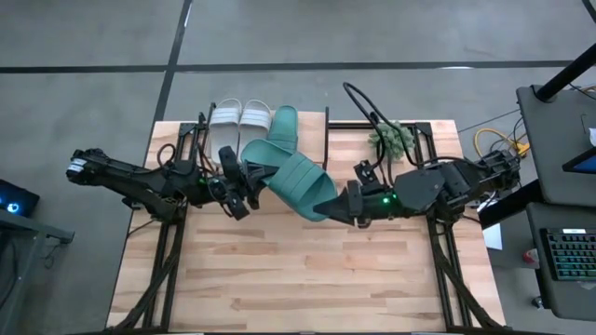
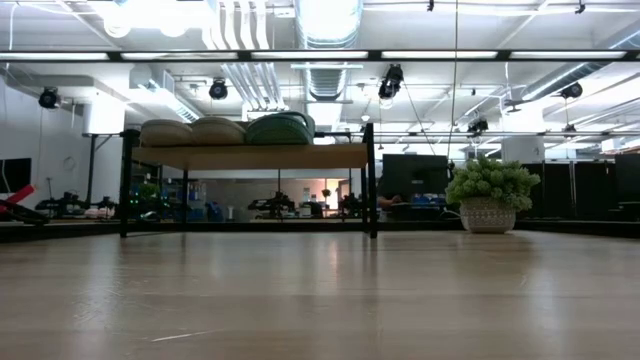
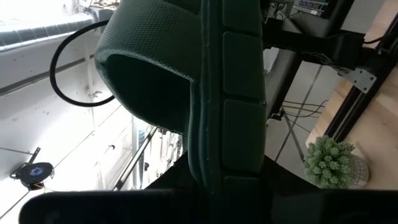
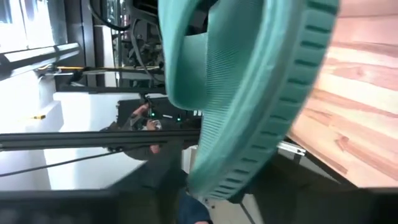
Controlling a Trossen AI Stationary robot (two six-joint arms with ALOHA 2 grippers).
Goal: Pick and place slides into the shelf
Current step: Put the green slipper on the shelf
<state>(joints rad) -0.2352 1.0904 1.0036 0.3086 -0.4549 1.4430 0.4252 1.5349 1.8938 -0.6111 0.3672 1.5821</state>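
Two pale slides (image 1: 237, 116) and one teal slide (image 1: 284, 126) lie on top of the shelf (image 2: 250, 156) at the table's far side. A second teal slide (image 1: 298, 181) hangs in the air over the table's middle, stretched between my two grippers. My left gripper (image 1: 244, 184) is shut on the end toward the table's left. My right gripper (image 1: 343, 202) is at the end toward the right, closed on it. Neither arm shows in the low view. My left gripper grips the teal slide's left-hand end (image 3: 214, 177), coming in about level from the table's left. The slide runs away from the fingers along their line and is clear of the table. The gripper's own body hides the place of contact. My right gripper has the teal slide's right-hand end (image 4: 208, 186) between its fingers, coming from the table's right and slanting slightly down. The slide's sole edge and strap fill its wrist view. The fingertips themselves are hidden by the slide and the gripper.
A small potted plant (image 1: 391, 140) stands at the table's far right, beside the shelf. Black frame rails (image 1: 168, 270) run along both sides of the table. Bare wood (image 1: 307, 279) lies toward the near edge.
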